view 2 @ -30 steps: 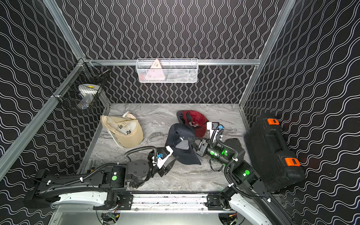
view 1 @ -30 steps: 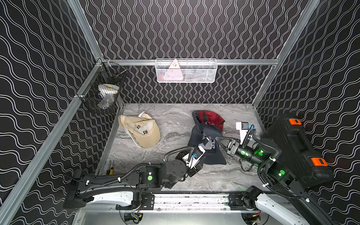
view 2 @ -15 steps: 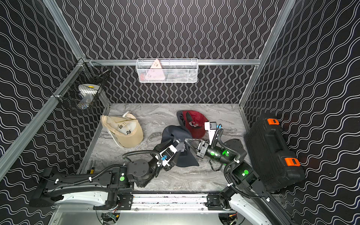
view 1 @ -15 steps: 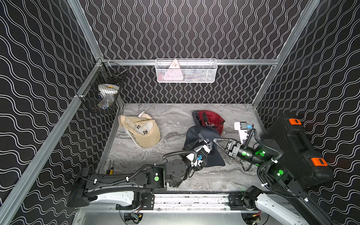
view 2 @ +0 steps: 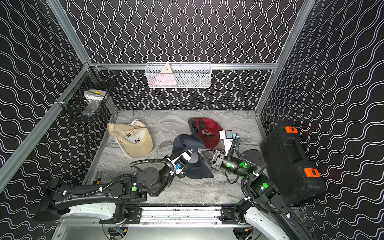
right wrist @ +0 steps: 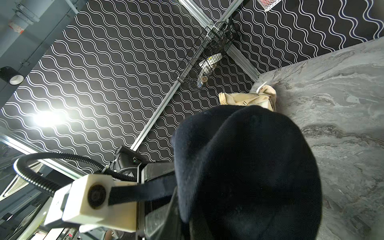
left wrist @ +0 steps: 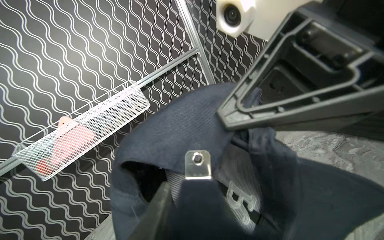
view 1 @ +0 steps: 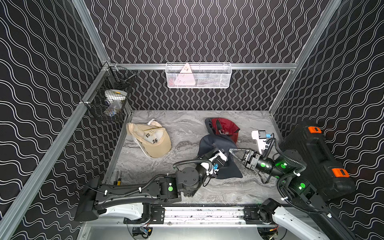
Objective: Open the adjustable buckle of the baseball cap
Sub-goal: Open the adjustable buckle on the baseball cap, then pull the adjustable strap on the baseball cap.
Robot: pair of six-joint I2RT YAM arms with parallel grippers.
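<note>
Right jaws clench the navy fabric baseball cap (view 1: 214, 143) by its cloth, left jaws still closing on its metal-tipped strap (left wrist: 197, 168).

Left arm (view 1: 128, 192) and right arm (view 1: 315, 199) were matte black housings on white base links (view 1: 122, 209); green LEDs (view 1: 170, 188) at joints, black corrugated cable conduit (view 1: 187, 162), white wrist-camera housing (view 1: 258, 139).

Navy baseball cap (view 1: 214, 143), pale embroidered lettering, crumpled, crown bunched high and brim lowest, just beside the red cap (view 1: 225, 128) on its near side, dark strap ending in a flat silver buckle (left wrist: 198, 168) pierced by one round hole.
</note>
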